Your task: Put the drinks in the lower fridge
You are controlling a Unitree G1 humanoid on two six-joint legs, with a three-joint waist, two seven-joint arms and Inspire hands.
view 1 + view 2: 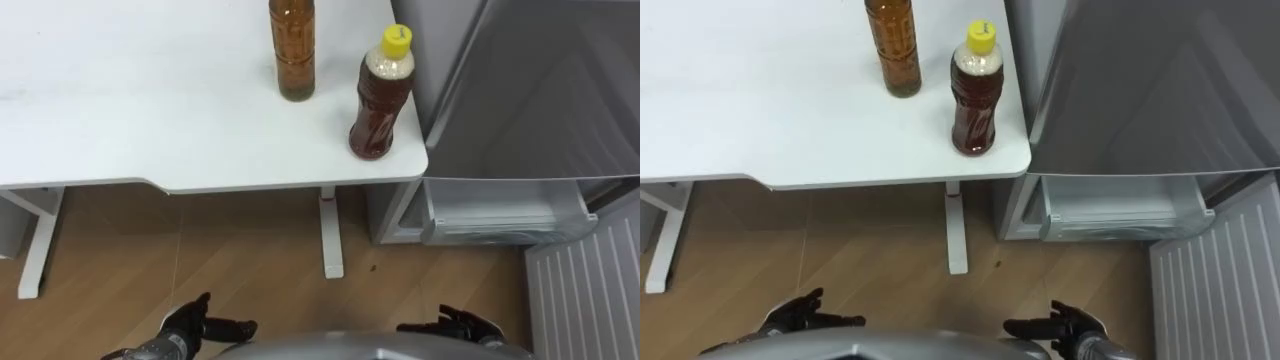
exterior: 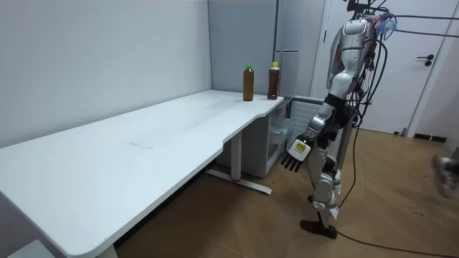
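- Left hand (image 1: 195, 325) hangs low at the bottom of the eye views, fingers loosely spread and holding nothing.
- Right hand (image 1: 455, 325) hangs at the same height on the other side, its fingers also relaxed and empty.
- Two drink bottles stand upright on the one white table (image 1: 120, 100), close together but not touching, at the corner next to the fridge (image 1: 530, 90).
- The amber bottle (image 1: 292, 50) stands further in from the table's edge; the room view shows it has a green cap.
- The yellow-capped bottle (image 1: 381, 95) holds a dark reddish-brown drink and stands just beside the table's rounded corner, nearer the fridge.
- The one grey fridge stands to the robot's right of the table, and its upper door is closed.
- Its lower compartment is open, with one clear drawer (image 1: 500, 210) showing inside.
- The lower door (image 1: 590, 290) is swung out at the lower right, showing its ribbed white inner face.
- In the room view the robot stands upright on the wooden floor (image 1: 250, 260) in front of the table's end and the fridge, arms down.
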